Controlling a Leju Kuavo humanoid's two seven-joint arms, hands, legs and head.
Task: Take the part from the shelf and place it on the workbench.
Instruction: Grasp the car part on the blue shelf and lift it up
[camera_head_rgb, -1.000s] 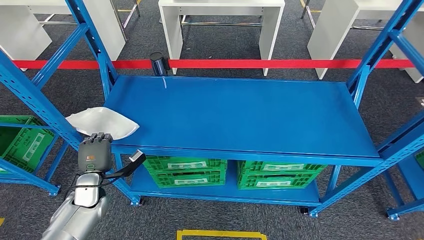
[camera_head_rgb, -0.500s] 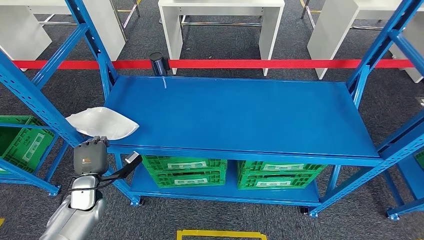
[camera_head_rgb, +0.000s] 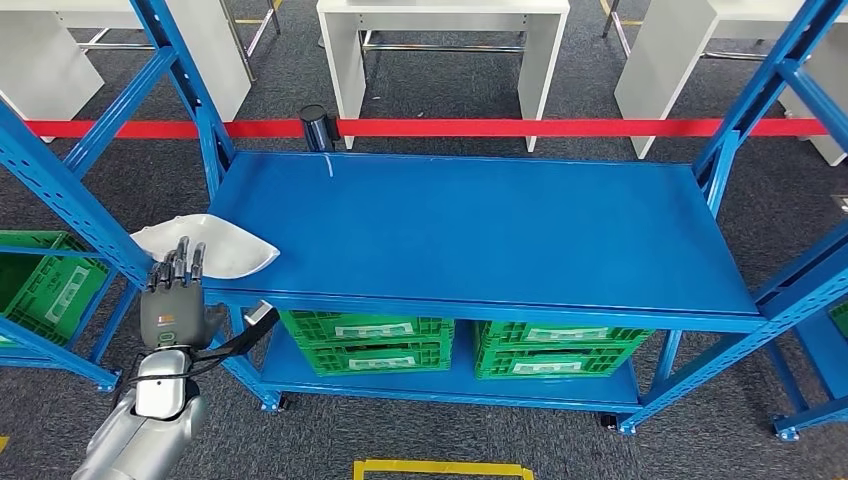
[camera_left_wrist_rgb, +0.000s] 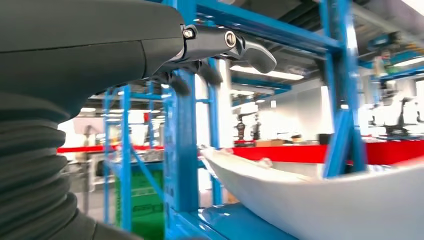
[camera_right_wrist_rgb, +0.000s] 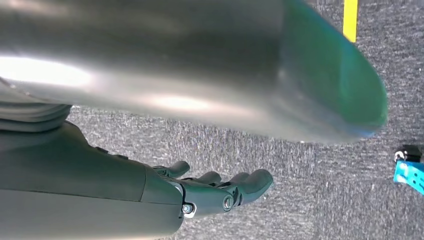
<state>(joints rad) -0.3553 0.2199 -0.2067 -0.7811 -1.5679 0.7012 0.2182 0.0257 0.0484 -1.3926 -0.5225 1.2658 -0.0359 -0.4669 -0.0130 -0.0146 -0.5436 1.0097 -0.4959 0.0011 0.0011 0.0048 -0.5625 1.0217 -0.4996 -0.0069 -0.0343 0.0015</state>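
The part (camera_head_rgb: 215, 247) is a white curved shell lying at the front left corner of the blue shelf (camera_head_rgb: 480, 225), overhanging its left edge. My left hand (camera_head_rgb: 172, 297) is just in front of it, fingers straight and apart, holding nothing. In the head view its fingertips (camera_head_rgb: 183, 255) overlap the shell's near rim; I cannot tell whether they touch. In the left wrist view the shell (camera_left_wrist_rgb: 325, 200) lies close by, with a gap between it and the dark fingers (camera_left_wrist_rgb: 225, 44). My right hand (camera_right_wrist_rgb: 200, 192) hangs over grey floor, fingers stretched out and holding nothing.
A blue upright post (camera_head_rgb: 75, 190) stands close to the left of my left hand. Green crates (camera_head_rgb: 365, 342) (camera_head_rgb: 560, 348) sit on the lower shelf and another (camera_head_rgb: 45, 285) at far left. Red barrier tape (camera_head_rgb: 500, 127) and white tables (camera_head_rgb: 440, 40) lie beyond.
My left hand's fingers have gone from curled in to straight and spread, reaching up to the shell's near rim. The hand has shifted slightly left. The shell has not moved.
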